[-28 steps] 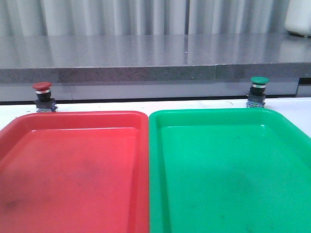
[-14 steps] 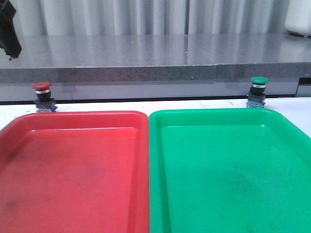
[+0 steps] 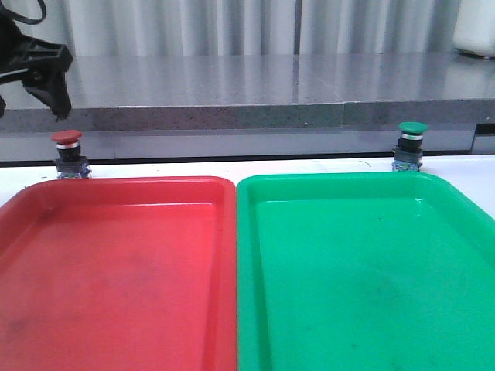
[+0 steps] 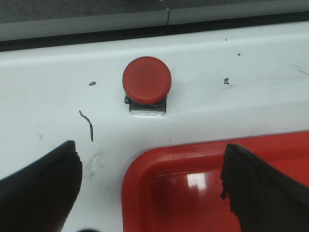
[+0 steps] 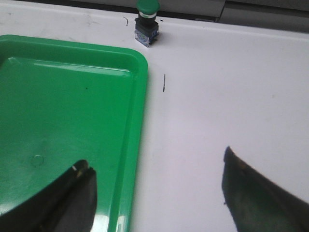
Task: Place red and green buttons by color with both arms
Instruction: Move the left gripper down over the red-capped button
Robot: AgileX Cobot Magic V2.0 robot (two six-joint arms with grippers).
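Buttons stand on the white table [image 3: 309, 165] beyond the far rims of two trays. The red button [image 3: 67, 151] sits upright just past the far left corner of the red tray [image 3: 116, 263], apart from its rim, and the green button [image 3: 411, 144] stands upright just past the far right part of the green tray [image 3: 363, 263]. Both trays lie side by side, their inner edges touching or nearly so.

In the front view the left gripper [image 3: 31, 73] hangs in the air above and slightly to the left of the red button, well clear of its cap. Its jaws are spread wide and hold nothing. In the left wrist view the left gripper [image 4: 152, 186] shows two dark fingers [image 4: 38, 188] far apart, with the red button [image 4: 146, 81] beyond the gap between them and roughly centred on it; the corner of the red tray [image 4: 145, 179] lies between the fingertips and the button.

Only the right wrist view shows the right gripper [image 5: 159, 193]. Its jaws are also wide apart and empty, hanging over the right edge of the green tray [image 5: 137, 96] and the bare table [image 5: 231, 87]. The green button [image 5: 147, 19] is well ahead of them, just beyond the tray's far corner.
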